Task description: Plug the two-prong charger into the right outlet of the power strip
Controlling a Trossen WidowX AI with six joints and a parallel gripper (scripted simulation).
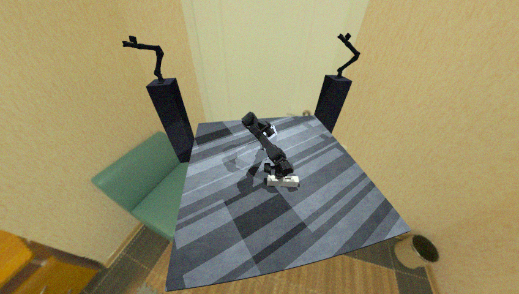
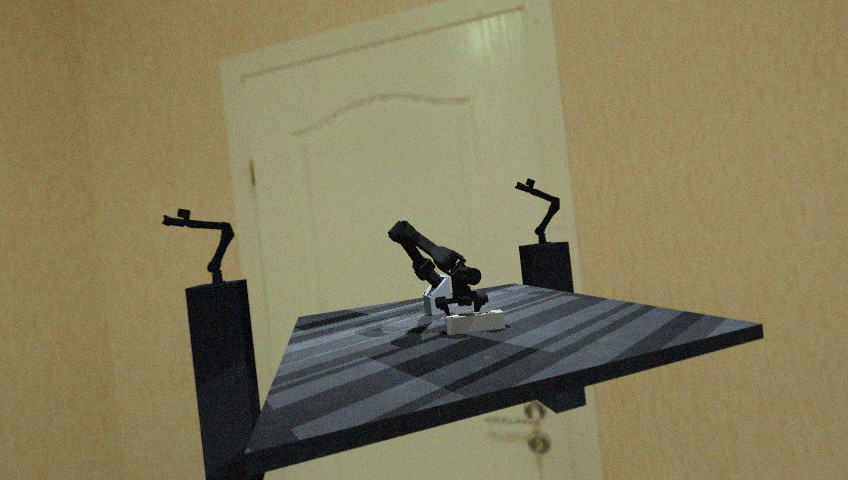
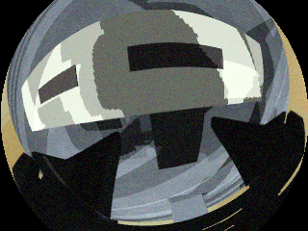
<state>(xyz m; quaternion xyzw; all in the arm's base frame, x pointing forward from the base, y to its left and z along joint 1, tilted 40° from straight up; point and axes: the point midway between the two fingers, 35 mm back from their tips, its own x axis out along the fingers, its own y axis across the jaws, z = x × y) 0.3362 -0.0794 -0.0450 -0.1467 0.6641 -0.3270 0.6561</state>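
Note:
The white power strip (image 1: 283, 183) (image 2: 476, 324) (image 3: 111, 72) lies on the table, across the upper part of the wrist view. Its top shows a wide dark slot (image 3: 175, 57) and a smaller dark slot (image 3: 59, 85) at the left. My gripper (image 2: 462, 310) (image 3: 168, 129) is open low at the strip's arm-side edge, one finger on each side of a dark block. This block (image 3: 180, 141), seemingly the charger, meets the strip's near edge in the wrist view, with nothing gripping it. Its prongs are hidden, and I cannot tell whether it is seated in an outlet. The top and exterior views hide it.
The striped table (image 1: 262, 233) (image 2: 380, 410) carries the white arm base (image 2: 438, 296) behind the strip. Two dark pillars (image 1: 169, 113) (image 1: 332, 98) with small black arms stand beyond the table's back corners. A green chair (image 1: 145, 174) is at the left, a bin (image 1: 407, 253) at the right.

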